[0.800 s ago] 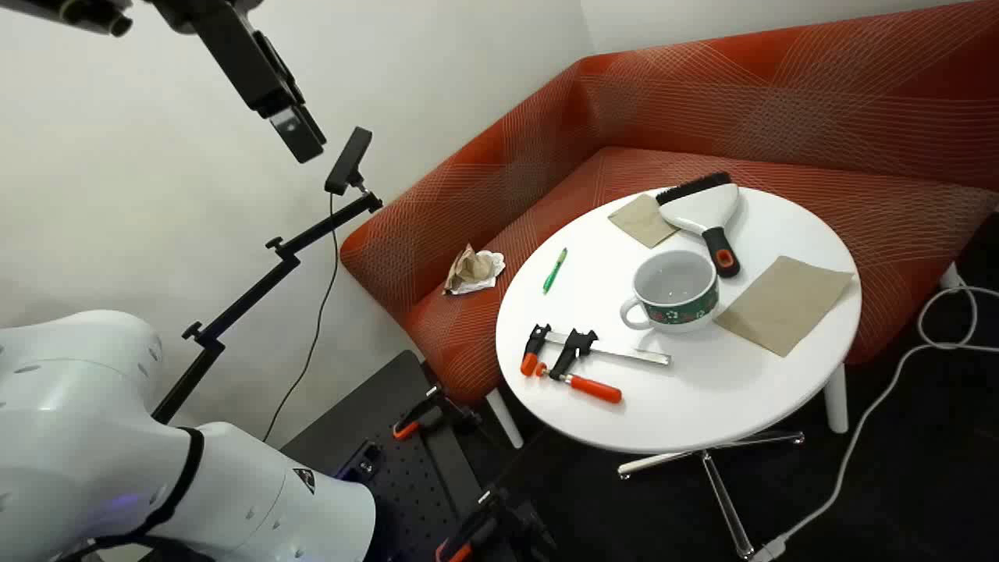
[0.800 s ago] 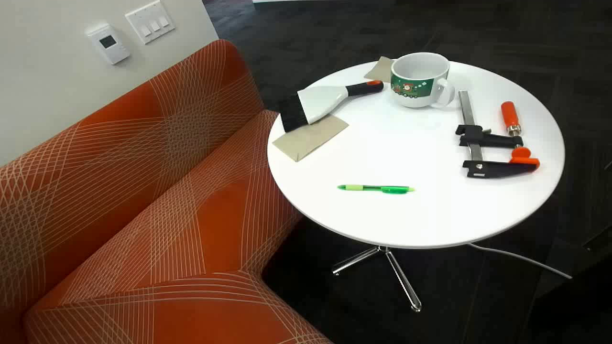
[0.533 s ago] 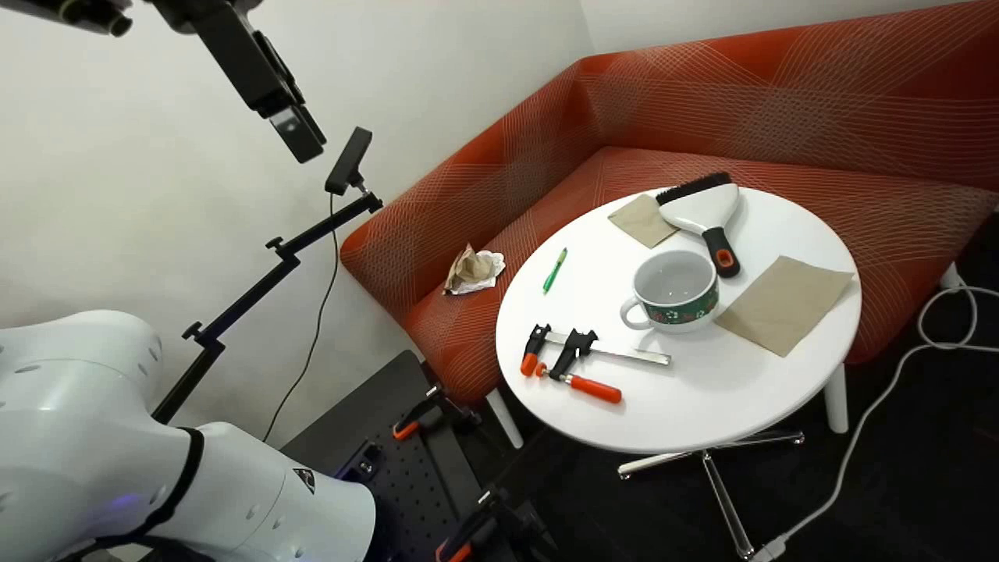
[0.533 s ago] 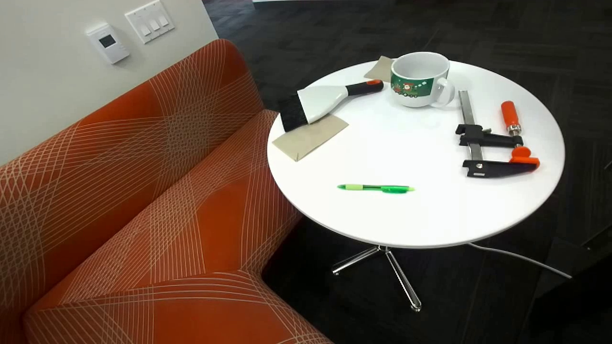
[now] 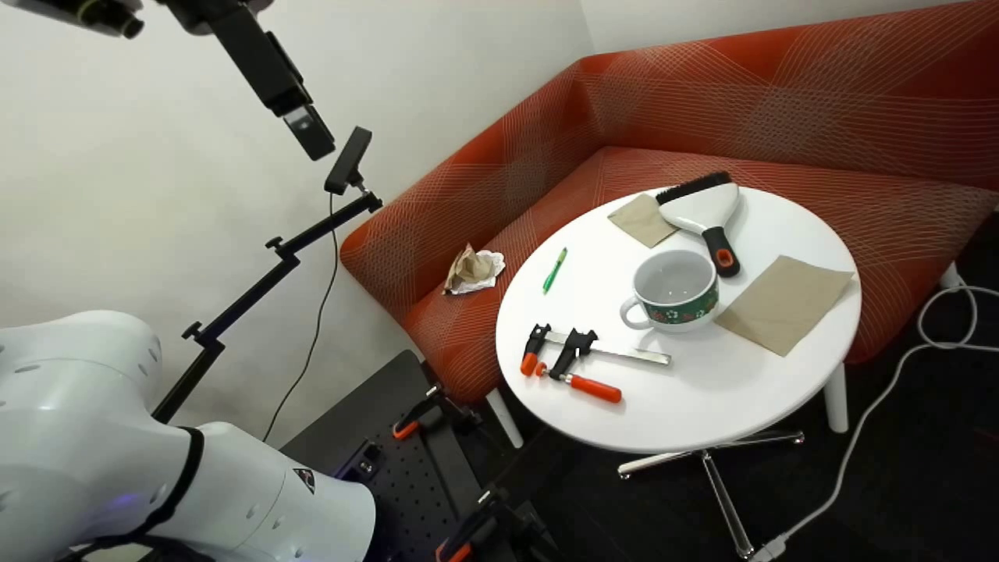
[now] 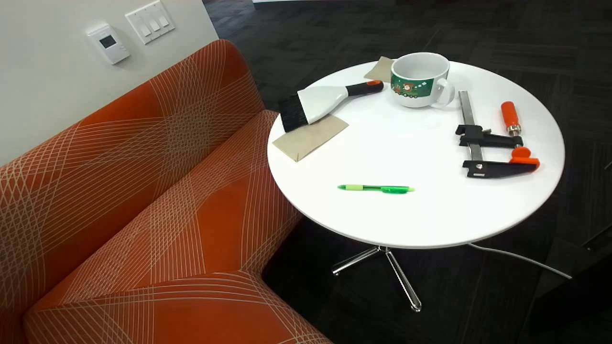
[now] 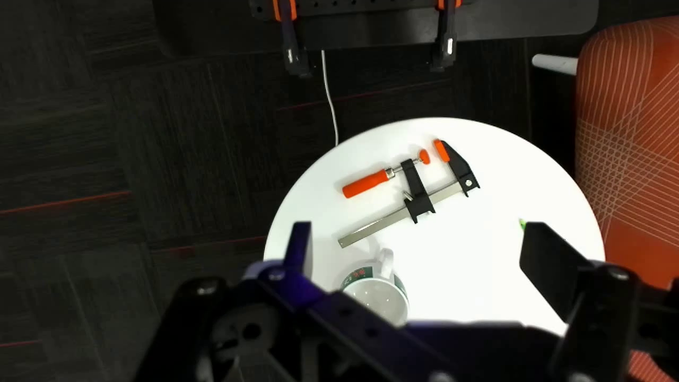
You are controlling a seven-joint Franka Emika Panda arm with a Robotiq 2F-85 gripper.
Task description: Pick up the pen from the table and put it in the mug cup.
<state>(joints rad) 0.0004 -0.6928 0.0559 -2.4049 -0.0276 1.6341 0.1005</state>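
The slim green pen lies flat on the round white table in both exterior views: pen (image 5: 555, 271), pen (image 6: 376, 188), table (image 5: 726, 398), table (image 6: 406, 220). In the wrist view only a tip of the pen (image 7: 522, 223) shows; a finger hides the rest. The white mug (image 5: 676, 285) with a green band stands upright on the table, also in an exterior view (image 6: 415, 88) and in the wrist view (image 7: 377, 297), partly hidden there by the gripper. My gripper (image 7: 418, 231) is open and empty, high above the table; it also shows in an exterior view (image 5: 314, 134).
An orange-and-black clamp (image 5: 579, 343) lies near the mug and pen. A brush (image 5: 706, 211) rests partly on brown paper (image 5: 641, 222); another brown sheet (image 5: 784, 304) lies beside the mug. A red sofa (image 5: 538, 172) borders the table. A camera stand (image 5: 289, 254) rises near the gripper.
My gripper has moved slightly to the right in an exterior view. The pen, the mug and the other things on the table have not moved.
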